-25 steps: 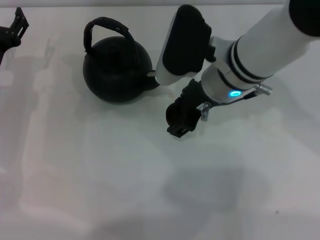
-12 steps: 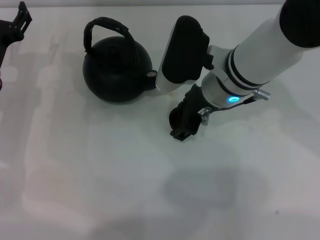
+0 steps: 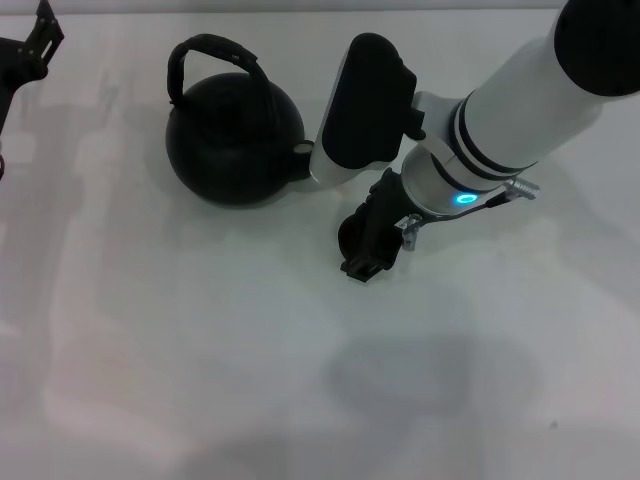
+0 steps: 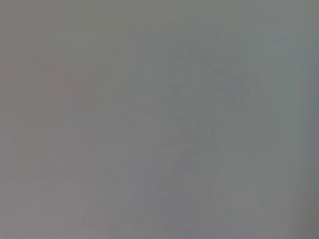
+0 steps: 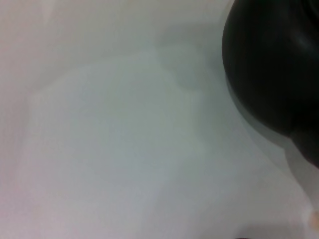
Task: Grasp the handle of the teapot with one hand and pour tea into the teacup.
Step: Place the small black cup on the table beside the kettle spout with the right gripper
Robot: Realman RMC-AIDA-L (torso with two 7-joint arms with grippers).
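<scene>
The round matte-black teapot (image 3: 233,140) stands upright on the white table at the back left of centre. Its arched handle (image 3: 213,52) rises over it, and its stubby spout (image 3: 300,150) points toward my right arm. My right gripper (image 3: 364,245) hangs low over the table, right of and nearer than the teapot, apart from the handle. A small dark round shape (image 3: 346,235) shows at its tip; I cannot tell whether it is the teacup. The right wrist view shows the teapot's body (image 5: 271,64) close by. My left gripper (image 3: 35,40) sits at the far back left.
The white table (image 3: 200,340) spreads around the teapot and toward the front. The black-and-white housing (image 3: 362,100) on my right arm sits just right of the spout. The left wrist view shows only a plain grey surface (image 4: 159,119).
My right gripper has shifted slightly right and toward the front, then held still. My left gripper has moved slightly toward the back. The teapot has not moved.
</scene>
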